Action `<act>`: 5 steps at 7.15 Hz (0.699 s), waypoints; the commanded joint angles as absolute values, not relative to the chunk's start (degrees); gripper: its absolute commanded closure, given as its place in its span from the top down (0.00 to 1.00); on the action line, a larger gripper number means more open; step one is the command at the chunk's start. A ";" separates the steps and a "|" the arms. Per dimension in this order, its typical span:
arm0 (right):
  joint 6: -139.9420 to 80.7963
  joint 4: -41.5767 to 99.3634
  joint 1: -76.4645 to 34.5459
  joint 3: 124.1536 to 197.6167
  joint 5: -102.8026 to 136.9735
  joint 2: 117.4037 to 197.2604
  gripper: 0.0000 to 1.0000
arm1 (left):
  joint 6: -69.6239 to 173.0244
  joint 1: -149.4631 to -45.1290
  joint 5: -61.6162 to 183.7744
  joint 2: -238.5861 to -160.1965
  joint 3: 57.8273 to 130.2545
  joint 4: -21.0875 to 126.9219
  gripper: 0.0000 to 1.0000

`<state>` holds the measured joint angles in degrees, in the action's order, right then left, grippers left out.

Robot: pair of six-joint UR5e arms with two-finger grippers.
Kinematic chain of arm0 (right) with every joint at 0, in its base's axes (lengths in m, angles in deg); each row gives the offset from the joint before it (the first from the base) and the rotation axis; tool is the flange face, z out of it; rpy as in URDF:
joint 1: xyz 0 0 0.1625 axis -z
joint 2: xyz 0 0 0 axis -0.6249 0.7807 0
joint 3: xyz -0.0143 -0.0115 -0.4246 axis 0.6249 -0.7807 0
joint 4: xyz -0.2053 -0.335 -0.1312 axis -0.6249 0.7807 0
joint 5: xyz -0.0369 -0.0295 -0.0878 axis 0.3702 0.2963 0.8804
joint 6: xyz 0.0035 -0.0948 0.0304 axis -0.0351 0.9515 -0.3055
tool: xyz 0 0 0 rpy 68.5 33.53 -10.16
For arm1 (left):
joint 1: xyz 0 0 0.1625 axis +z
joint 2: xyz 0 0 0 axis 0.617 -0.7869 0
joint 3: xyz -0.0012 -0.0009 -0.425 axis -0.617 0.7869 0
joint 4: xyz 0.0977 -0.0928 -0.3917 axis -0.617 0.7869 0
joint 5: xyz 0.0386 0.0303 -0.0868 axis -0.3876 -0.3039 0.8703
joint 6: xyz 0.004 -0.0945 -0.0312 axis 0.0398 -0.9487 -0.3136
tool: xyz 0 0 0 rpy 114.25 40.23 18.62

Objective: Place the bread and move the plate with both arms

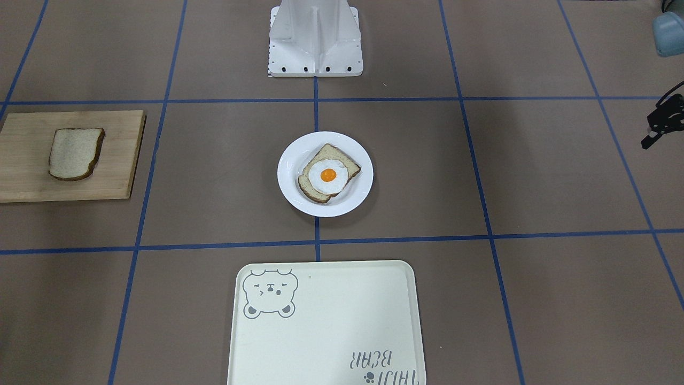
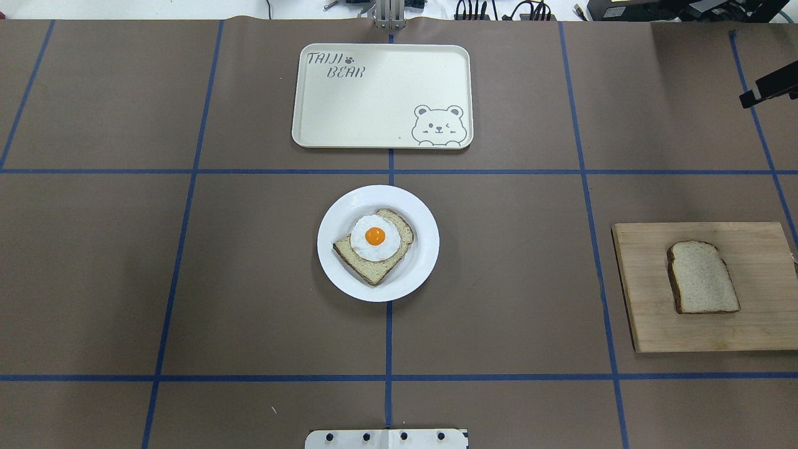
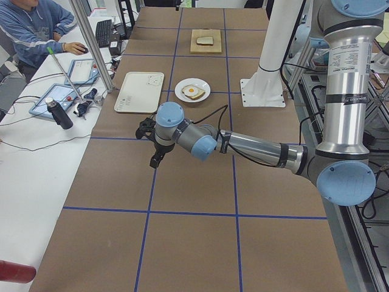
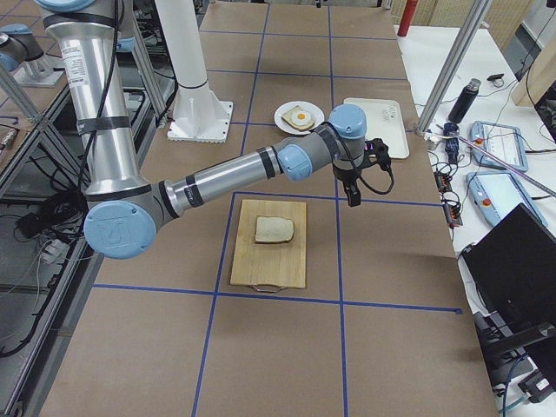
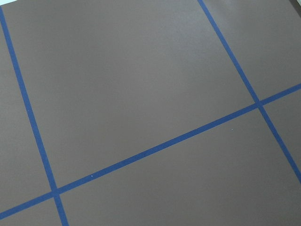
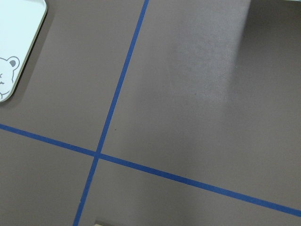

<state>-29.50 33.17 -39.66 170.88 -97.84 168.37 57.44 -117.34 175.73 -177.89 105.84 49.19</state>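
Observation:
The bare bread [image 2: 703, 277] lies flat on a wooden cutting board [image 2: 642, 312] on my right side; it also shows in the front view [image 1: 75, 153] and the right view [image 4: 274, 230]. The white plate [image 2: 336, 268] sits at the table's centre and holds a bread slice topped with a fried egg [image 2: 374, 240]. My right gripper [image 4: 352, 198] hangs above the table just beyond the board, toward the tray side. My left gripper [image 3: 155, 159] hangs over bare table far to the plate's left. Both grippers are wide open. Both look empty.
A cream bear-print tray [image 2: 374, 106] lies beyond the plate, at the table's far side. The robot's white base [image 1: 315, 37] stands on the near side. An operator [image 3: 36, 30] sits at a side bench with tablets and a bottle. Blue tape lines grid the brown table.

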 commanded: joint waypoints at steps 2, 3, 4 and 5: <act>-31.52 33.09 -39.55 171.08 -98.14 168.73 1.00 | 52.82 -117.20 175.86 -177.25 105.55 49.40 0.99; -31.79 32.83 -39.46 171.33 -99.19 170.13 1.00 | 47.59 -117.11 175.95 -177.60 106.07 49.40 0.99; -31.97 30.05 -39.38 171.34 -100.94 174.58 1.00 | 43.18 -116.94 176.13 -178.30 106.17 49.31 0.98; -32.06 25.32 -39.29 171.08 -100.70 181.24 1.00 | 43.05 -116.94 176.21 -178.48 106.17 49.31 0.98</act>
<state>-31.86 29.85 -39.39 171.25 -100.21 174.55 45.16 -117.01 176.07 -178.08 106.08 49.34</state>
